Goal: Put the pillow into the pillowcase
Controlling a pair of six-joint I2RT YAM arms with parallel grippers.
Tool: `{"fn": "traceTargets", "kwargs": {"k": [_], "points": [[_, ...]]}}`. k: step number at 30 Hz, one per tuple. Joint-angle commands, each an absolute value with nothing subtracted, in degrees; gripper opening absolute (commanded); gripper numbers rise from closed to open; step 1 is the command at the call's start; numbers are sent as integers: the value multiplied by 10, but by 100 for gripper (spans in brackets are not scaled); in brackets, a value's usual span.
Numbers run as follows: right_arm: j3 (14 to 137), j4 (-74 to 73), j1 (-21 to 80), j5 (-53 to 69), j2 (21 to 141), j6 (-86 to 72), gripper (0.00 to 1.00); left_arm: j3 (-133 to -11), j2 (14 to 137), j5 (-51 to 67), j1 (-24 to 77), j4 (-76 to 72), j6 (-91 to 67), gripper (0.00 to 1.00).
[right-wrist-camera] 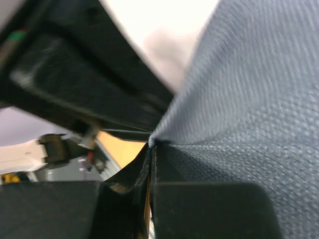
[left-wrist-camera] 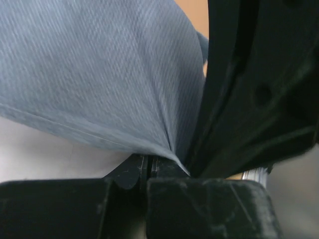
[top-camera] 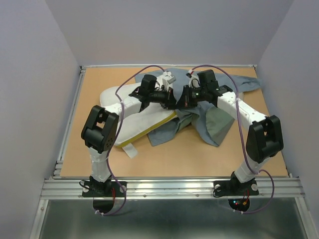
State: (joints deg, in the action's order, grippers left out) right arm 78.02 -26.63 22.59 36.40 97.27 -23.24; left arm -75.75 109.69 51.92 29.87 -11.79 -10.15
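Top view: your two arms reach in over the middle of the table (top-camera: 169, 157) and meet nose to nose, left fingers (top-camera: 173, 99) just beside right fingers (top-camera: 185, 98). Left wrist view: the left fingers (left-wrist-camera: 149, 172) are pressed together, with a gathered fold of grey-blue pillowcase (left-wrist-camera: 99, 74) pinched at their tips and the cloth fanning up and away from them. A pale white surface shows under the cloth at lower left; you cannot tell from here whether it is the pillow. Right wrist view: the right fingers (right-wrist-camera: 151, 154) are likewise closed tight on a pinch of the same grey-blue weave, which fills the right side of that view. The dark body at upper left there is out of focus. The pillow (top-camera: 142, 124) lies flat on the left-centre of the table under the left arm, with its yellow band (top-camera: 160, 121) on the edge towards the pillowcase. The pillowcase (top-camera: 197, 124) sprawls from the centre to the far right corner, rumpled, with a muted green panel (top-camera: 218, 124) showing, and grey-blue cloth overlaps the pillow's yellow-banded edge. A white tab (top-camera: 129, 150) sticks out at the pillow's near corner; any writing on it is too small to read.
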Motion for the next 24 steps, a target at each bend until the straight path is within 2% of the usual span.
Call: {"fn": "traceTargets", "kwargs": {"k": [1,10,11,13,14,16,17,20,24], "points": [[812,-216,265,456,932,-308,0,-767,1056,546,302,-315,-246,0],[771,-187,253,408,925,-308,1,-718,1127,454,300,-259,-208,0],[764,-189,251,401,922,-293,0,-723,1136,452,298,-246,-198,2],[745,-199,240,375,916,-277,1,-729,1140,471,294,-221,-164,16],[738,-213,235,370,911,-260,1,-730,1132,483,292,-191,-150,36],[714,-234,224,355,905,-245,1,-704,1101,508,290,-170,-80,48],[701,-245,222,355,897,-230,0,-688,1059,517,291,-147,-52,68],[665,-246,222,342,885,-207,0,-649,989,533,292,-50,54,93],[655,-244,222,333,910,-188,0,-636,923,498,292,80,152,93]]}}
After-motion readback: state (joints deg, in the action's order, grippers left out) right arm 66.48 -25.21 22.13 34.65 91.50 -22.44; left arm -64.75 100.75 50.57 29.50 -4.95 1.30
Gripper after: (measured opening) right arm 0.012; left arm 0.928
